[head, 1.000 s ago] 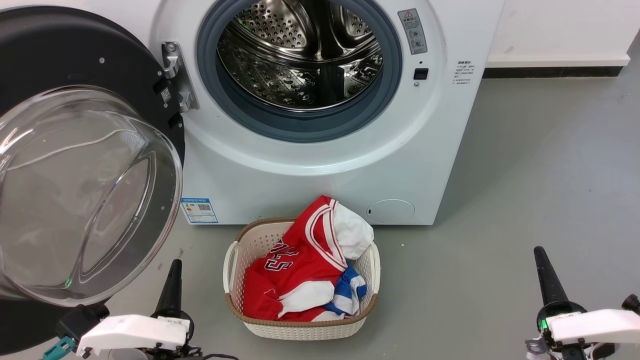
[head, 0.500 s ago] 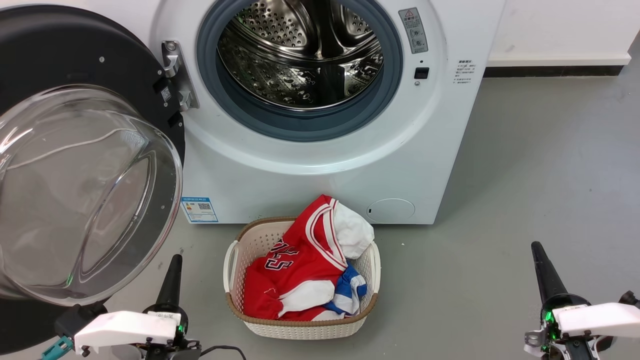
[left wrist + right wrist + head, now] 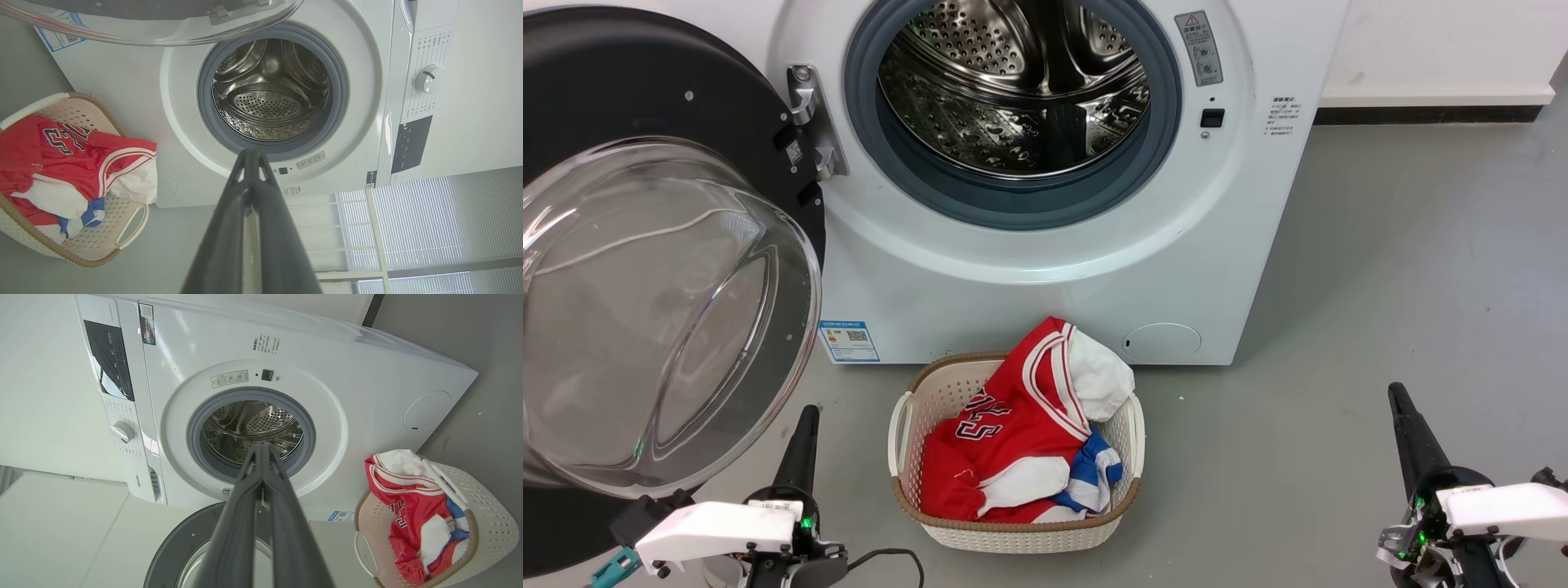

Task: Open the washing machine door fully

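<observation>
Fingers (image 3: 226,241) of the left gripper (image 3: 806,418) are pressed together with nothing between them, and the left wrist view shows the two tips meeting. The right gripper (image 3: 1398,400) is the same, clenched on nothing, as the right wrist view shows. In the head view they stand at the lower left and lower right of the frame, both low over the grey floor (image 3: 1380,286) and both apart from the machine

Between them, at the bottom centre, sits the laundry basket (image 3: 896,433) with a red jersey (image 3: 1005,425) and other clothes inside, just in front of the washing machine (image 3: 1029,302)

The washing machine door (image 3: 629,82) fills the left side of the frame. It is swung far out on its hinge (image 3: 809,122), and its inner face with the glass bowl (image 3: 662,327) is turned to the room. No gripper touches it; the left one is only near its lower edge

Behind, at the top centre, the drum (image 3: 1013,90) is completely uncovered inside its grey gasket (image 3: 1013,208)

To my judgement the task is done or almost done: the opening is free and the door stands wide. Whether the hinge has reached its stop I cannot tell, so maybe a small last push on the door remains
</observation>
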Motion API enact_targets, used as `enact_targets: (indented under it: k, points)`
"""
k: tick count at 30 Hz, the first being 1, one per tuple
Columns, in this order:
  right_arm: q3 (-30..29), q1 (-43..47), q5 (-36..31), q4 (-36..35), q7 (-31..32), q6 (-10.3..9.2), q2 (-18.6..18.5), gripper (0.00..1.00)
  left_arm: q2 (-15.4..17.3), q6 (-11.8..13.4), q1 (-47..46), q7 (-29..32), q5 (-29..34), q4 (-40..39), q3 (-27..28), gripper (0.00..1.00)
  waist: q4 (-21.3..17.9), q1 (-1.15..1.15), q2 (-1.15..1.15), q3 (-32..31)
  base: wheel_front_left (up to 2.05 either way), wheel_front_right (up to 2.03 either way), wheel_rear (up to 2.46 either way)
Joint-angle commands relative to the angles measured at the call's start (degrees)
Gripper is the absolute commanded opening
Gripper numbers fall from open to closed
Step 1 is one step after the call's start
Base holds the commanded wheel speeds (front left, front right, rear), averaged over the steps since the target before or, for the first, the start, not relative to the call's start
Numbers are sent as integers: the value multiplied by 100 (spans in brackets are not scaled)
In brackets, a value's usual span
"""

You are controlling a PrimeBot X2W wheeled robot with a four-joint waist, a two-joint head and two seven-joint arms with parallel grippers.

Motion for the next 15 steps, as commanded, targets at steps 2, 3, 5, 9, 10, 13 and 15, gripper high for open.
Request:
enact_targets:
  k: [2, 3, 5, 9, 10, 13, 15]
  points:
    - [-19, -111, 149, 22, 50, 0, -15, 0, -4, -31, -127, 42, -162, 6, 16, 0, 1, 0, 0, 2, 0, 0, 0]
    - [-20, -125, 193, 30, 68, 0, -14, 0, -4, -37, -135, 56, -209, 11, 20, 0, 1, 0, 0, 3, 0, 0, 0]
    - [-24, -149, 284, 43, 90, 0, -11, 0, -5, -48, -149, 78, -301, 23, 28, 0, 2, 0, 0, 5, 0, 0, 0]
    - [-36, -184, 443, 71, 143, 0, -6, 0, -5, -68, -170, 122, -485, 45, 47, 0, 3, 0, 0, 9, 0, 0, 0]
    - [-39, -185, 482, 78, 147, 0, -4, 0, -5, -74, -169, 132, -532, 51, 52, 0, 4, 0, 0, 10, 0, 0, 0]
    - [-48, -202, 609, 105, 190, 0, 0, 0, -6, -74, -188, 173, -664, 67, 64, 0, 5, 0, 0, 13, 0, 0, 0]
    - [-53, -217, 683, 121, 211, 0, 2, 0, -6, -81, -207, 184, -751, 76, 72, 0, 5, 0, 0, 15, 0, 0, 0]
